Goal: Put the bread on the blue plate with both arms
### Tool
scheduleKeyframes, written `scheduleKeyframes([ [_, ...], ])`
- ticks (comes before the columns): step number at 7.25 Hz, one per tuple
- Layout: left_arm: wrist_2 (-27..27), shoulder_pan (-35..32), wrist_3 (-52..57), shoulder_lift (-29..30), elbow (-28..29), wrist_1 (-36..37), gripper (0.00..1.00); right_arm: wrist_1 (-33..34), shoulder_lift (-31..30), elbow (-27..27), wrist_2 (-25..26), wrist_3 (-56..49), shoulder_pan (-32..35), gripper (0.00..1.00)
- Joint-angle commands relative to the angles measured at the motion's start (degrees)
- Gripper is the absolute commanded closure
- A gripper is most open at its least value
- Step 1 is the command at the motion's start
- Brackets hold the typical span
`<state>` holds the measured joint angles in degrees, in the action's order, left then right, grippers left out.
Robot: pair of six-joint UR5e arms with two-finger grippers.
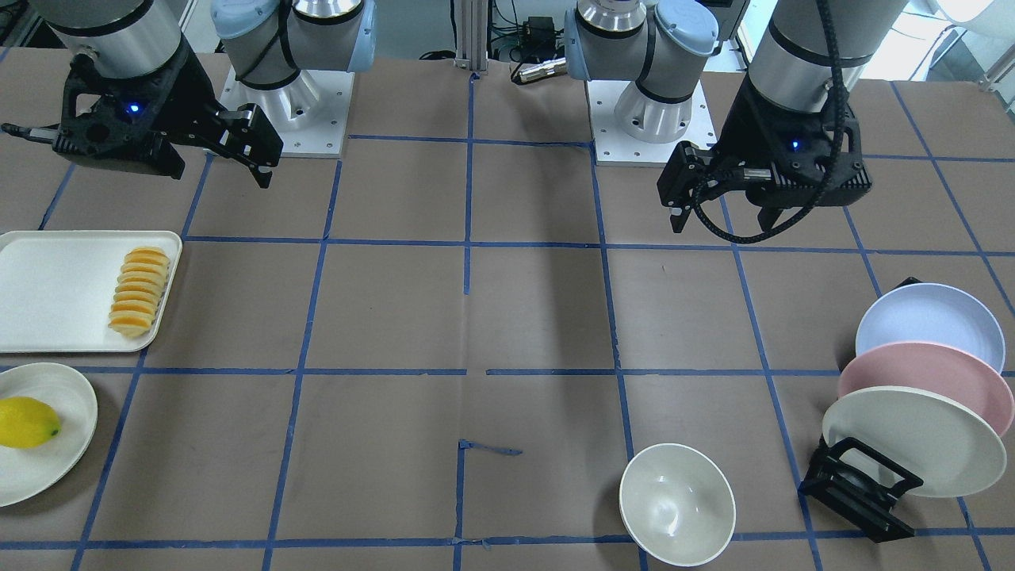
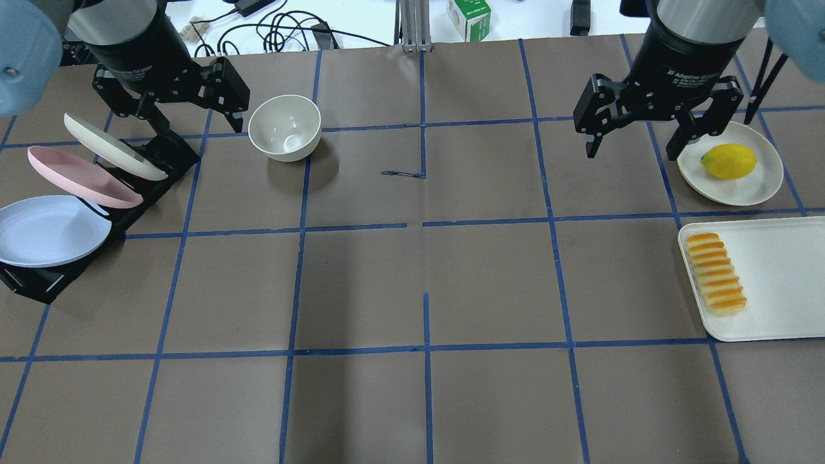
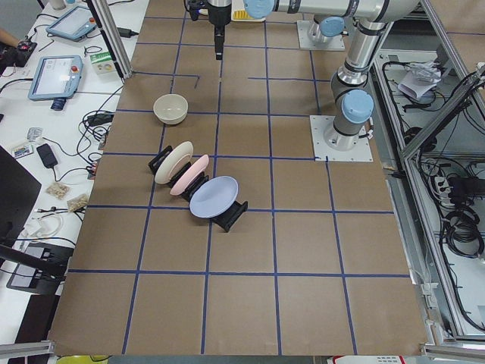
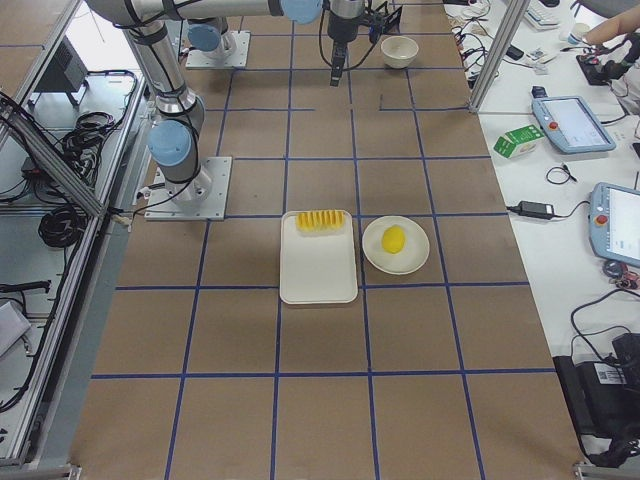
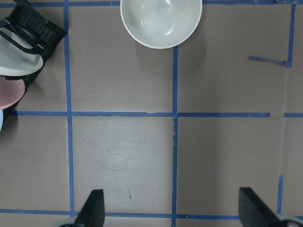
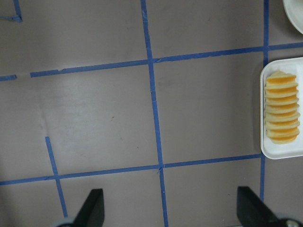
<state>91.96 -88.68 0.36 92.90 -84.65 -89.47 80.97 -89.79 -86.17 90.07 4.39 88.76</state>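
The bread, a row of orange-yellow slices, lies on the left edge of a white tray at the table's right; it also shows in the right wrist view and the front view. The blue plate leans in a black rack at the far left, nearest the robot; it also shows in the front view. My left gripper hangs open and empty above bare table, right of the rack. My right gripper hangs open and empty, beyond the tray.
A pink plate and a cream-white plate stand in the same rack. A cream bowl sits right of my left gripper. A lemon lies on a cream plate beside my right gripper.
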Motion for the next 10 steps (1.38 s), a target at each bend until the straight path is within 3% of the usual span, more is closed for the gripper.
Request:
scheduleKeyframes([
  [1,-0.2,0.0,-0.1,0.0,0.1,0.0,0.00,0.1,0.0,0.0,0.0,0.0,0.0,0.00],
  [3,2.1,4.3,-0.4,-1.0,-0.2,-0.6,0.00,1.3,0.2,-0.6,0.8,0.1,0.0,0.00],
  [5,4.6,20.2,-0.7,0.3,-0.9,0.2,0.00,2.0,2.0,-1.8,1.2,-3.5,-1.9,0.00],
  [7,5.9,32.0,0.2,3.6,-2.1,1.0,0.00,3.1,3.6,-4.5,1.2,-9.1,-11.2,0.00],
  [8,5.8,36.3,4.4,6.6,-2.5,4.1,0.00,8.6,4.2,-8.2,2.0,-14.1,-14.5,0.00],
  [10,6.0,39.1,10.6,13.4,-2.7,21.2,0.00,26.6,4.3,-20.5,4.2,-24.1,-18.9,0.00],
])
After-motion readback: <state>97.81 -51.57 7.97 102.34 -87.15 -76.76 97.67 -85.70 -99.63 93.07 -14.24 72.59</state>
